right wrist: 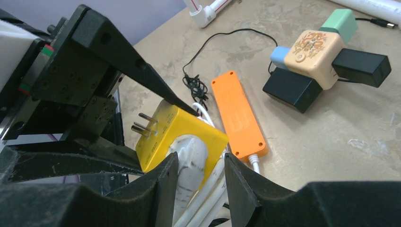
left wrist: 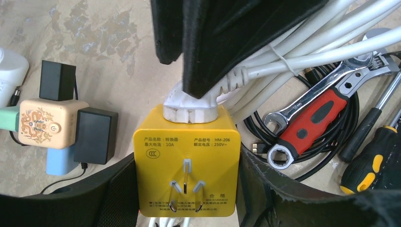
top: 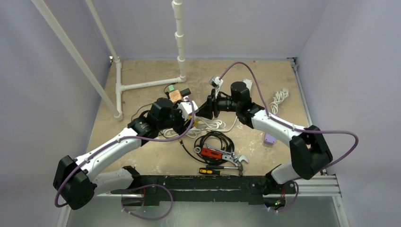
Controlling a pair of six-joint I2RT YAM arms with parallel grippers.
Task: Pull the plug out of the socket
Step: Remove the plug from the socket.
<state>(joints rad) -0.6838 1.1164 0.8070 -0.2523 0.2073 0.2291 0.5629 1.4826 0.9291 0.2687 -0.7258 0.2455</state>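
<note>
Holding tight, the left tool (left wrist: 187, 175) has its two black fingers pressed on both sides of the yellow plastic socket block (left wrist: 184, 142). Metal prongs stick out of the block's face toward the left wrist camera. The white rubber plug (left wrist: 191, 109) sits in the far side of the block, pushed right in. The right tool (right wrist: 201, 163) is part open around that white plug, with one black finger on each side. The two tools meet near the middle of the sandy brown bench (top: 142, 71). A thick bunch of white cable (left wrist: 307, 52) runs away from the plug. Near it, a red-handled metal wrench (left wrist: 309, 120) lies on a ring of thin black cord (left wrist: 331, 137), and a yellow and black screwdriver lies beside the ring. A flat orange power strip (right wrist: 239, 116) lies close to the block. A cream cube with black boxes stuck on it (left wrist: 45, 123) sits off to one side.
</note>
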